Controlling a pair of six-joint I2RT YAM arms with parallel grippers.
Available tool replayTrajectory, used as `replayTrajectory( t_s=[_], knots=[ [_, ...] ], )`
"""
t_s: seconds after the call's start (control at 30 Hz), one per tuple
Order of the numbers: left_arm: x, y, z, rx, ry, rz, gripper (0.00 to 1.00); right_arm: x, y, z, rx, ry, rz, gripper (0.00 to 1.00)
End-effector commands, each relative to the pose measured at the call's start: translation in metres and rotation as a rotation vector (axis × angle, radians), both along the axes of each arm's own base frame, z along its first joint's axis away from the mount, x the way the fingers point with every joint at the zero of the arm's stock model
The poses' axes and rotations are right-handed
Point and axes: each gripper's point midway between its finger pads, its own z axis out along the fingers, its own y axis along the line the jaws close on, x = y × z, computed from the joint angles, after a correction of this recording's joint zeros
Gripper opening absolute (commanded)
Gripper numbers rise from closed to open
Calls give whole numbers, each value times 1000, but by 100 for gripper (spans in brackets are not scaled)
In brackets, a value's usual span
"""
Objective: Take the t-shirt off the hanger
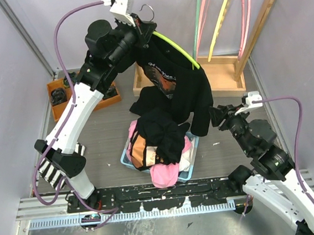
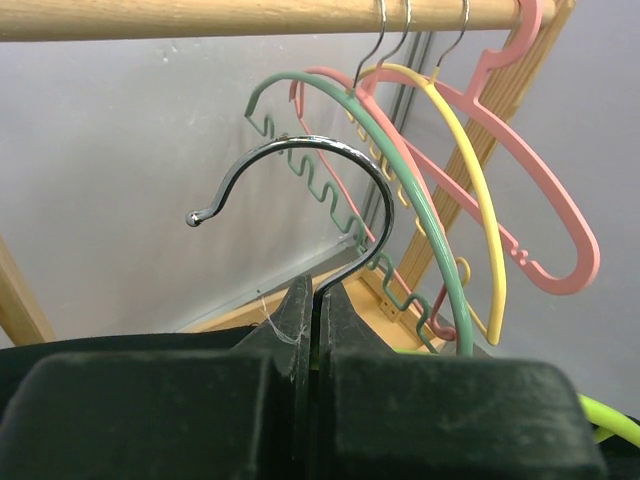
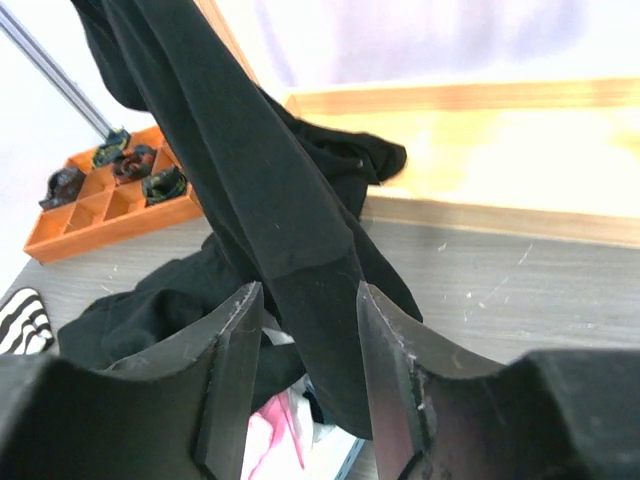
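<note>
Right gripper: jaws standing apart, t-shirt sleeve hanging down between them.
Left gripper: clamping the hanger at its hook's base, t-shirt draping below.

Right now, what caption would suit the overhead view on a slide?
Left gripper holds the green hanger by its hook; the black t-shirt hangs down to the open right gripper.

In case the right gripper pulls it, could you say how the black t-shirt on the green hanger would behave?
Probably floppy: the black t-shirt hangs in limp folds from the lime-green hanger. Likely light: the left gripper holds both aloft by the metal hook.
</note>
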Motion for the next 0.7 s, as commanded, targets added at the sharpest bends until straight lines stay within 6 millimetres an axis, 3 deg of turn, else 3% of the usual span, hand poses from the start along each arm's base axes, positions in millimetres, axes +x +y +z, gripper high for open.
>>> replayTrajectory(
  t_s=[0.0,0.33,0.47,0.57,0.67],
  knots=[
    [-25,8,44,-86,-103,-55,0,-6,1,48,38,-175,38,50],
    [-43,6,32,-78,-79,-123,0,4,15,82,22,-264,79,53],
    [-45,8,31,-82,-69,-125,0,13,23,85,16,-264,90,51],
    [-47,8,33,-83,-72,-127,0,17,26,86,17,-265,89,41],
    [-48,9,36,-84,-75,-126,0,18,26,81,20,-254,87,17]
  ],
)
